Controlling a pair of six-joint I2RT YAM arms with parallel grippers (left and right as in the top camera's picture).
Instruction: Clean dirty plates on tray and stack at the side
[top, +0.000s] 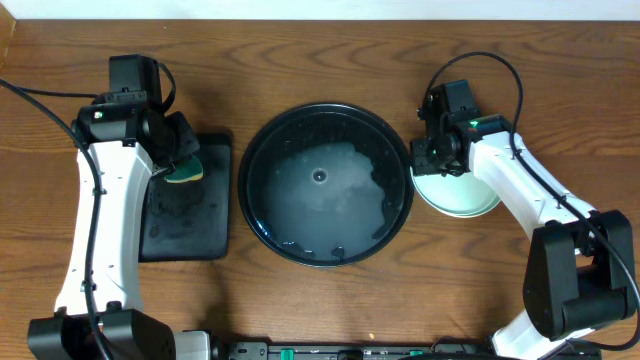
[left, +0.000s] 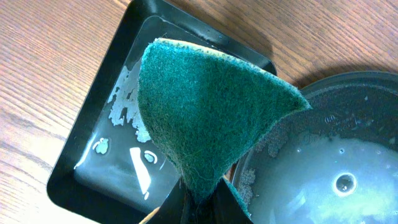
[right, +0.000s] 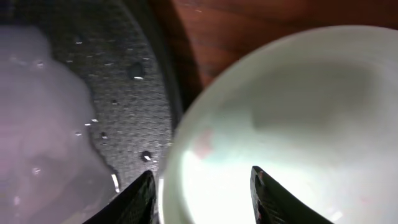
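The large round black tray (top: 262, 135) sits mid-table and holds foamy water; no plate shows in it. A pale mint plate (top: 462, 196) lies on the wood just right of the tray. I cannot tell whether other plates lie under it, and no yellow plate shows. My right gripper (top: 437, 157) is open above the plate's left edge. In the right wrist view its fingers (right: 202, 186) straddle the plate's rim (right: 298, 112) beside the tray (right: 124, 74). My left gripper (top: 178, 150) is shut on a green sponge (left: 211, 118) above the small tray.
A small rectangular black tray (top: 185, 235) with some water stands left of the round tray; it also shows in the left wrist view (left: 93, 180). The round tray's rim (left: 348, 87) is close on its right. Cables run along both arms.
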